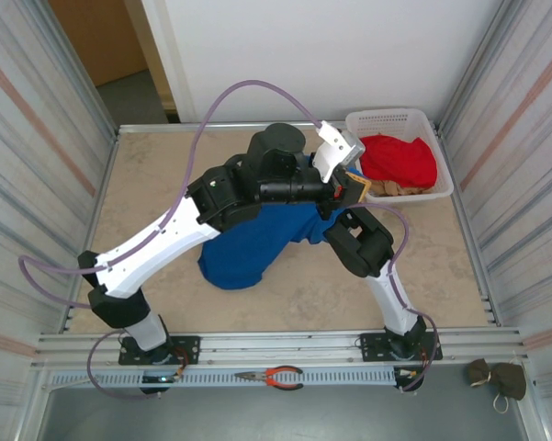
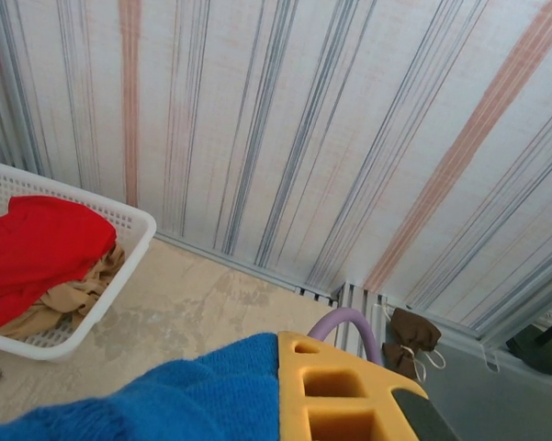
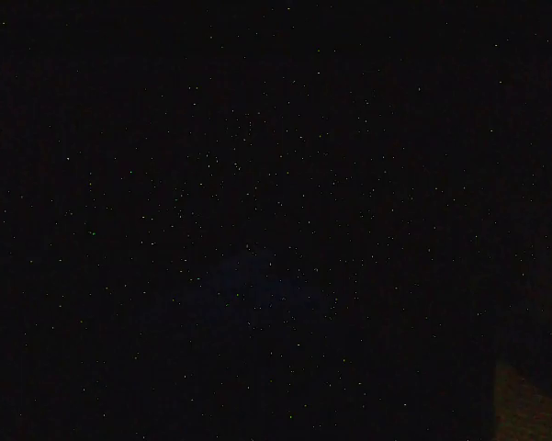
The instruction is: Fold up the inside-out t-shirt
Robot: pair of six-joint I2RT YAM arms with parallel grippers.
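The inside-out t-shirt (image 1: 253, 246) is royal blue and lies bunched at the middle of the table, with one part lifted toward the back right. My left gripper (image 1: 351, 189) reaches across above it and is shut on that lifted cloth. In the left wrist view the blue fabric (image 2: 184, 395) is pressed against the yellow finger (image 2: 344, 395). My right arm (image 1: 360, 243) bends in low from the right, and its gripper end is hidden under the shirt and the left arm. The right wrist view is almost black, so the jaws cannot be made out.
A white basket (image 1: 425, 120) at the back right holds a red garment (image 1: 399, 158) and a tan cloth (image 1: 397, 189), close to the left gripper. Striped walls (image 1: 37, 138) close both sides. Pliers (image 1: 272, 376) lie on the front rail, and a brown pouch (image 1: 496, 378) sits at the front right.
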